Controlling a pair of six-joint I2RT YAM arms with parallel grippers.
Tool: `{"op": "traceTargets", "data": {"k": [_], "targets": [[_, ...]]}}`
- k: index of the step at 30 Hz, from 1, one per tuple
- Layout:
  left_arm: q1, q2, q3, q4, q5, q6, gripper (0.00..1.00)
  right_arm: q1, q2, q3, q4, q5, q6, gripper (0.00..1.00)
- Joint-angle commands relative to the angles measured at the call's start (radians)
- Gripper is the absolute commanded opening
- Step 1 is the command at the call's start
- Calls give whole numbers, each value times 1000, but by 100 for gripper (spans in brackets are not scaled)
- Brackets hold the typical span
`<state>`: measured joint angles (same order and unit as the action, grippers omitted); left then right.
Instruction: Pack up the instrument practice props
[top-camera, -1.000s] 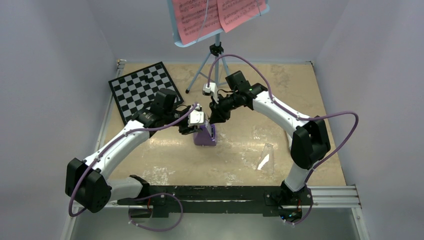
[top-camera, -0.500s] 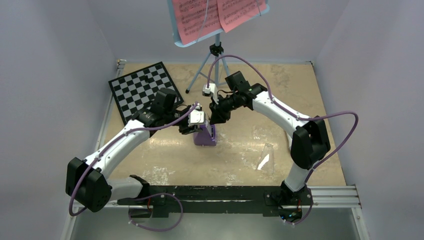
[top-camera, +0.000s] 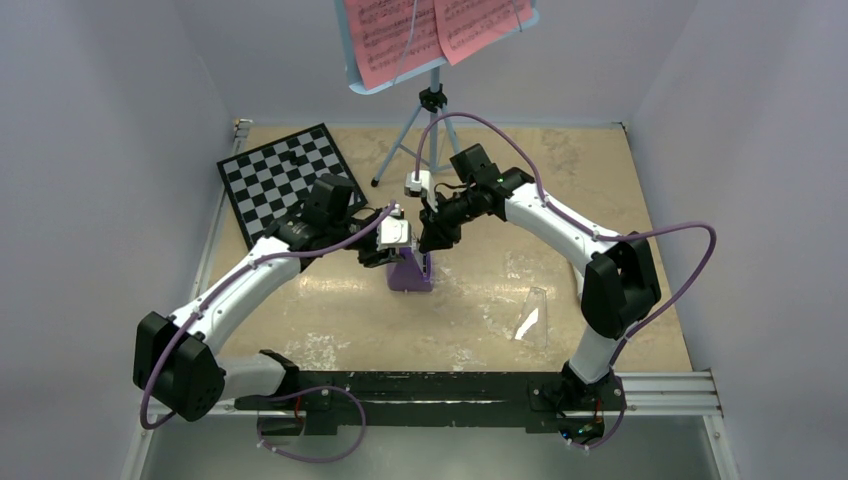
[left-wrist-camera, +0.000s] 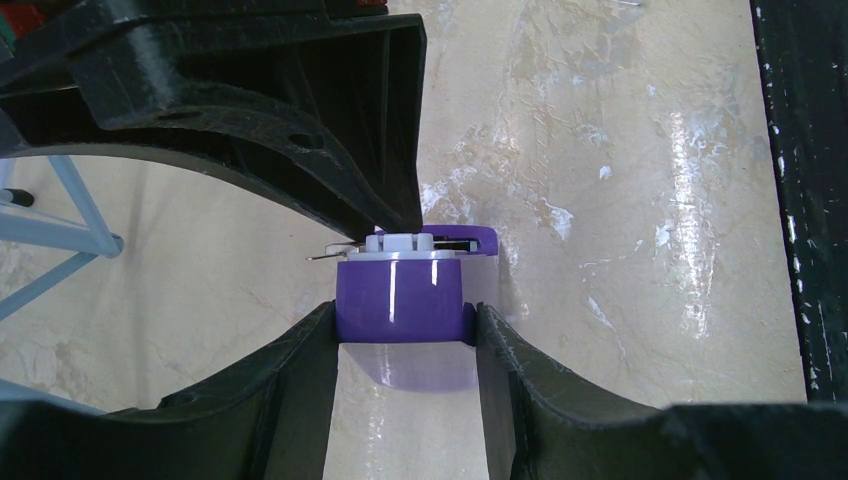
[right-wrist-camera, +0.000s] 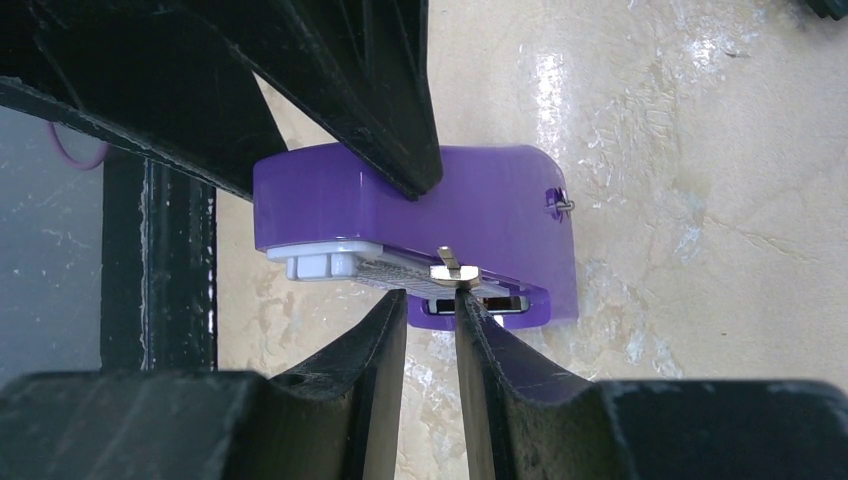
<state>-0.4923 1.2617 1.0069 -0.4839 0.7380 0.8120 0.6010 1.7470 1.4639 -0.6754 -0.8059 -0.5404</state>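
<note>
The purple metronome (top-camera: 412, 274) stands mid-table with its white face and thin metal pendulum bare. My left gripper (top-camera: 383, 255) is shut on its upper part, one finger on each side, as the left wrist view (left-wrist-camera: 403, 325) shows on the metronome (left-wrist-camera: 400, 300). My right gripper (top-camera: 430, 240) hangs over it. In the right wrist view (right-wrist-camera: 432, 300) the fingers stand a narrow gap apart with nothing between them, tips at the metronome's (right-wrist-camera: 480, 190) pendulum weight (right-wrist-camera: 455, 271). The clear cover (top-camera: 533, 318) lies to the right. The light-blue music stand (top-camera: 432, 100) holds pink pages (top-camera: 440, 30) at the back. A white tube is partly in view by the right arm.
A black-and-white chessboard (top-camera: 285, 180) lies at the back left, close to the left arm. The stand's tripod legs (top-camera: 400, 150) reach the floor just behind both grippers. Grey walls close in the left, right and back sides. A black rail (top-camera: 420, 385) runs along the near edge.
My right gripper has shifted very slightly over the metronome. My left gripper still holds the metronome in the same place.
</note>
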Motion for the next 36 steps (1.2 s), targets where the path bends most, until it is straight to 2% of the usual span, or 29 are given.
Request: {"op": "traceTargets", "data": {"k": [1, 29, 36], "targets": [[5, 37, -5, -65, -37, 24, 0, 13, -52, -8, 10, -59, -33, 29], [5, 79, 16, -45, -66, -23, 0, 28, -78, -28, -24, -103, -32, 28], [5, 86, 19, -44, -59, -28, 0, 27, -76, -30, -24, -97, 21, 28]]}}
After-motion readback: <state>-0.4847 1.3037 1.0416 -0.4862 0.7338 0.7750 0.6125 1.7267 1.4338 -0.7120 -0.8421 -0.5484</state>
